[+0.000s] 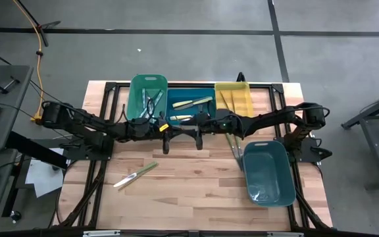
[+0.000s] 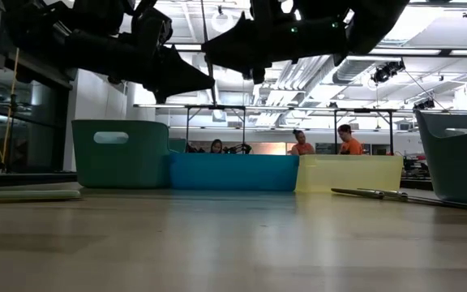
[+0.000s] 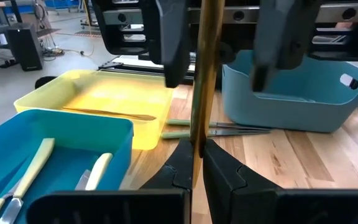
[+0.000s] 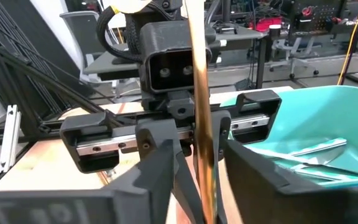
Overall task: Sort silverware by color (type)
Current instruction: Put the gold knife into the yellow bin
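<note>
The left gripper [image 3: 197, 155] is clamped on a brownish-handled utensil [image 3: 205, 68] standing upright between its fingers, held above the middle of the table just in front of the blue bin [image 1: 189, 105]. Facing it, the right gripper [image 3: 229, 43] has its jaws spread either side of the same handle (not gripping it, as far as the views show). This looks like a hand-over. Next the right jaws must pinch the handle before the left lets go; then it goes to its matching bin, perhaps the yellow bin [image 1: 233, 97].
</note>
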Controlling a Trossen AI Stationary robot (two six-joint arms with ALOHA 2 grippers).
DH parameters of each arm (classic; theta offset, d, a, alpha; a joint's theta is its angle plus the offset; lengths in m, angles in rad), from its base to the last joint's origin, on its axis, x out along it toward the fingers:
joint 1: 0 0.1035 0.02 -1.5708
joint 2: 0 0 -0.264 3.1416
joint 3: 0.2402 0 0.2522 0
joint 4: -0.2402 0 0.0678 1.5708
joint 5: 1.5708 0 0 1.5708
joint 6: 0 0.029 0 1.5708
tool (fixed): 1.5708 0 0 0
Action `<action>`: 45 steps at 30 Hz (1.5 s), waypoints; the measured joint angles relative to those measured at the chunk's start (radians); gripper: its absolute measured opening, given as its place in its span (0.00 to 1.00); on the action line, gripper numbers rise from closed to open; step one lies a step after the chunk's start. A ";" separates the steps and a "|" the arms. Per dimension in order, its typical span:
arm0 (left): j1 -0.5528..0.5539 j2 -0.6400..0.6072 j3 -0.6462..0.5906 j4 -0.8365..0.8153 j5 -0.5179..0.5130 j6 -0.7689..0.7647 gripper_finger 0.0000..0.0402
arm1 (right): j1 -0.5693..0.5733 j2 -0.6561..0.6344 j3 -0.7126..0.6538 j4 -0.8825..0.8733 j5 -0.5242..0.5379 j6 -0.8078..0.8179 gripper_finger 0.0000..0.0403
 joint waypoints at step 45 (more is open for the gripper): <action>-0.049 -0.626 -0.029 -0.618 -0.106 -0.036 0.34 | 0.049 -0.251 -0.001 -0.584 0.473 -0.041 0.04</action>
